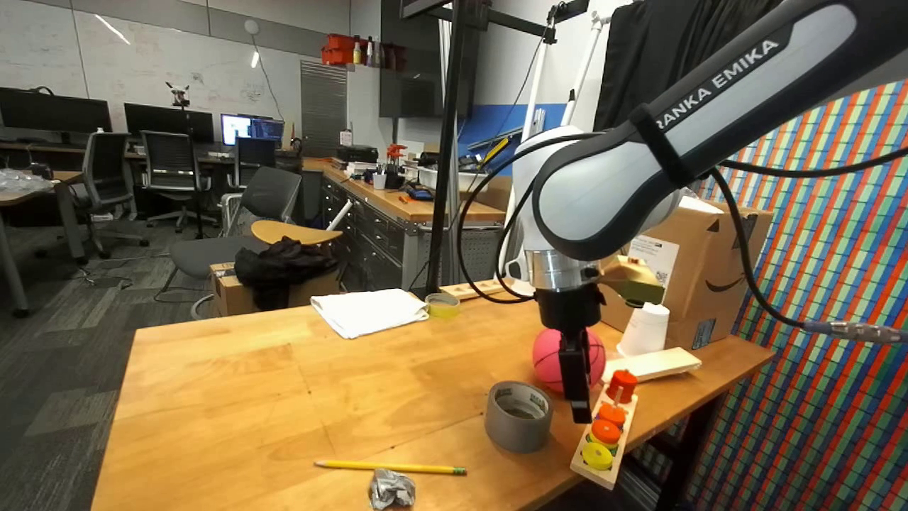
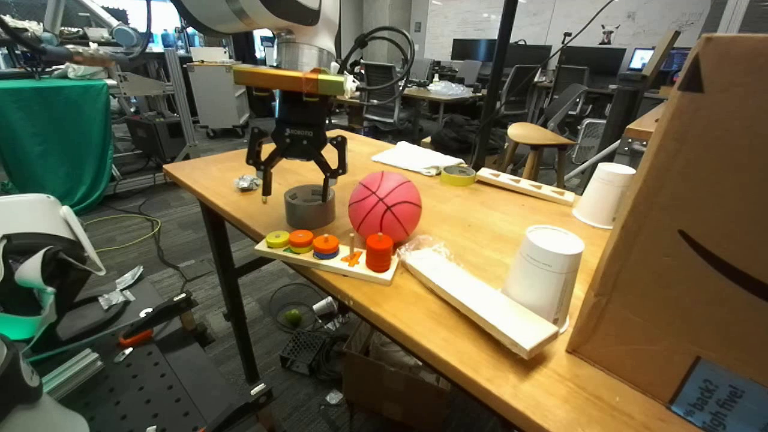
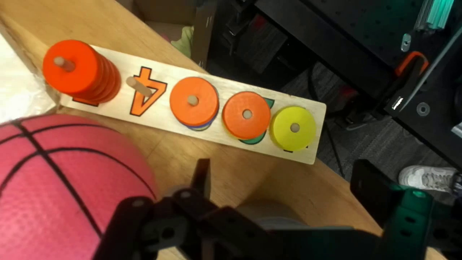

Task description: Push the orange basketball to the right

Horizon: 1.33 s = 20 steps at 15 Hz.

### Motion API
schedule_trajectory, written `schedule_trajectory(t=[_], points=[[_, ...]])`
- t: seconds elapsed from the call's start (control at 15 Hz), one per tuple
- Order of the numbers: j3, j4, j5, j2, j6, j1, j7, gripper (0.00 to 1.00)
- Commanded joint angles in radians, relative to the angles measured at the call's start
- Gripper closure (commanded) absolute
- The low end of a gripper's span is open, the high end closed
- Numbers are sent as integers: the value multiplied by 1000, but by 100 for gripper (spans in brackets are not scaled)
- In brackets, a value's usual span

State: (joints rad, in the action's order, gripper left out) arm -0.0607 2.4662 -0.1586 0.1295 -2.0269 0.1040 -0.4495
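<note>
Off to one side stands the cardboard box [image 2: 672, 210]; well apart from it sits the basketball [image 2: 385, 207]. Your fingers [image 1: 575, 376], spread and gripping nothing, hang farther from the box. You seem lined up; next, sweep the basketball rightward, likely towards the box.

The round basketball [image 2: 385, 207] — pinkish-red with thin dark seams — sits on the wooden table [image 2: 471, 225].

Robotics lab, scribbled whiteboard [image 1: 149, 78], desk monitors [image 1: 53, 112], swivel chairs [image 1: 169, 162], drawer-fronted workbench [image 1: 372, 231], Franka robot arm [image 1: 617, 188]
</note>
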Motion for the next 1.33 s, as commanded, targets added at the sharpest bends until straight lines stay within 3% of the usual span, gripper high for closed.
schedule_trajectory(t=[0.0, 0.33, 0.73, 1.0, 1.27], points=[[9, -55, -35, -32, 45, -14, -30, 0], [30, -57, -4, -28, -57, -29, -100, 0], [60, -122, 45, -83, -84, -47, -209, 0], [71, -249, 98, -179, -69, -71, -298, 0], [71, -473, 104, -317, -78, -112, -344, 0]])
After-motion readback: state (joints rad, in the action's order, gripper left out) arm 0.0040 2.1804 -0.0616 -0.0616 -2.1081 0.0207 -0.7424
